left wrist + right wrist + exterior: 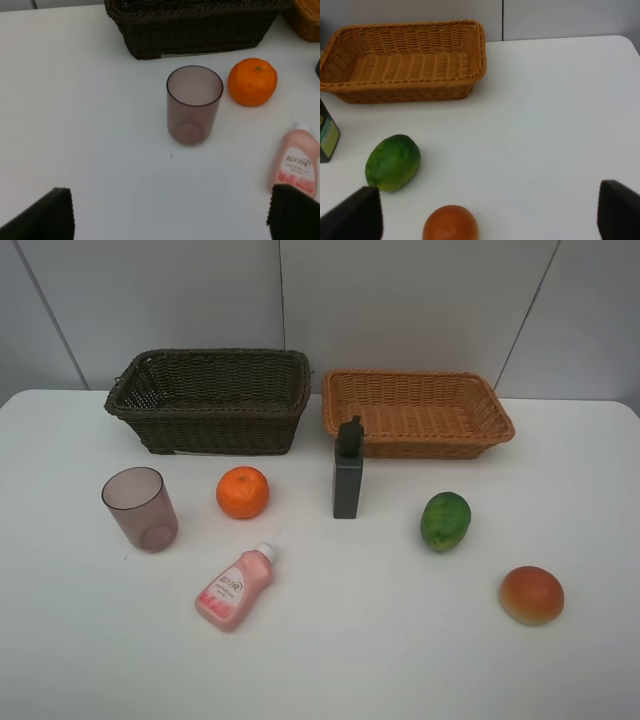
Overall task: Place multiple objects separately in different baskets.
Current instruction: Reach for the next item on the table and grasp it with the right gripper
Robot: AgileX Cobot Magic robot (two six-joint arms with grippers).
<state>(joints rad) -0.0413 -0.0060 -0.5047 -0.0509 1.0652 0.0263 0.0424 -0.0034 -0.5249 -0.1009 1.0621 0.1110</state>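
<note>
Both baskets stood at the far side of the white table (400, 670), the dark brown basket (220, 428) on the left and the light tan basket (425, 446) on the right, close together but apart. Neither held anything.

All six items lay on the table nearer than the baskets. On the left were the mauve cup (140, 508), upright with its mouth up, the orange (243, 492) to its right, and the pink bottle (233, 590) lying on its side, nearer than both. The dark grey bottle (348, 485) stood upright just in front of the tan basket's left end. The green fruit (445, 521) lay to the right of it, and the red-orange fruit (531, 595) nearer and further right.

The left gripper (170, 217) had its jaws spread wide and held nothing. It hung above bare table on the near side of the cup. The right gripper (485, 215) was likewise spread and empty, with the red-orange fruit showing between its fingers, left of the middle. Neither arm showed in the high view.

Assessment: no part of the task was done. Six placements remained, and no item was yet in a grip. The cup and the red-orange fruit appeared the likeliest first picks.
</note>
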